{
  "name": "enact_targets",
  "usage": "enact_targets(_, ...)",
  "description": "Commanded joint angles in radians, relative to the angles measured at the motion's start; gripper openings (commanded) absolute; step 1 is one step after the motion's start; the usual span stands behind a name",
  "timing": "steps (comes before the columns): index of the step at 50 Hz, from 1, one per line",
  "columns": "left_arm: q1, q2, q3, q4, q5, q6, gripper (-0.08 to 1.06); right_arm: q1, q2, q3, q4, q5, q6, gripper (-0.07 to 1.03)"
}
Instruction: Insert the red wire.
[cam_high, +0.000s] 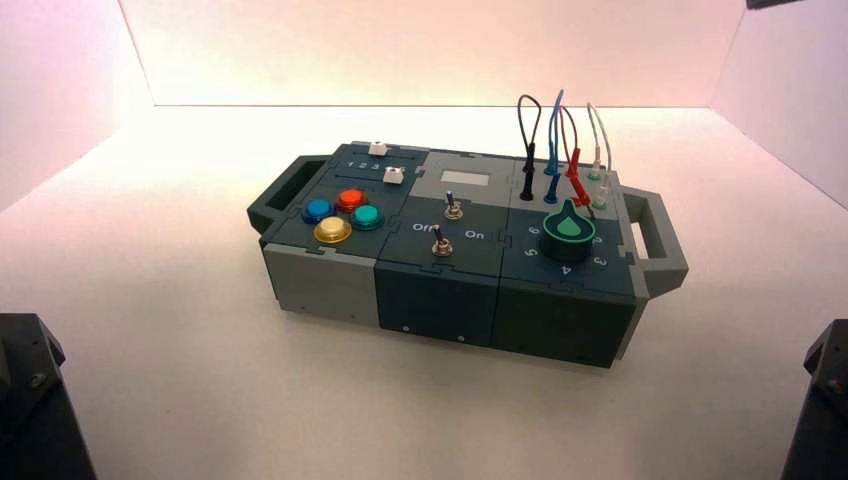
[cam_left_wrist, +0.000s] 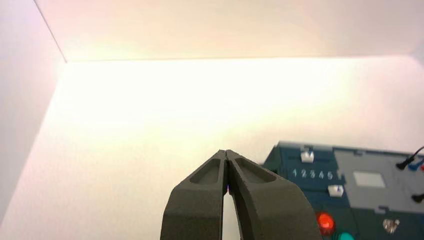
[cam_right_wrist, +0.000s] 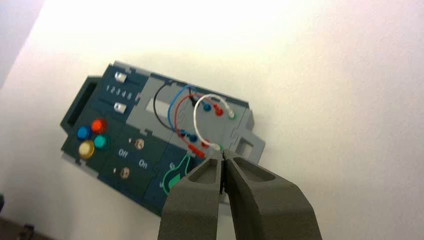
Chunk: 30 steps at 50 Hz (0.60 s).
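Red wire (cam_right_wrist: 176, 112): one plug seated, the other lying loose beside its red socket (cam_right_wrist: 205, 143), toward the surface's (cam_high: 400, 420) right edge. Right claw (cam_right_wrist: 223, 152), closed and empty above the box (cam_high: 437, 290), should open, pinch that plug's body (not the cable), upright it, then press straight down. Left claw (cam_left_wrist: 225, 152), closed and empty, waits near the surface's left edge.

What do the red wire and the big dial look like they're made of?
Red wire: probably soft, smooth rubbery coating, since it bends in a loop; its plugs look like stiff plastic.

Dial: seems hard plastic, dark green with a lighter green drop, perhaps molded or printed; I can't tell which.
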Motion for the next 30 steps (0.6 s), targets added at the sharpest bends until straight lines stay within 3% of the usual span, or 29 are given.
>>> enact_targets(1,-0.012,0.037,-0.041,0.002,0.002,0.006,-0.03,0.040,0.012,-0.052,0.012,0.011,-0.006,-0.02)
enact_targets(22,-0.014,0.043,-0.046,0.003,0.008,0.023,-0.03,0.054,0.014,-0.058,0.012,0.021,-0.002,-0.02)
enact_targets(30,-0.015,0.037,-0.046,0.003,0.008,0.023,-0.03,0.069,0.032,-0.074,0.048,0.061,-0.006,-0.02)
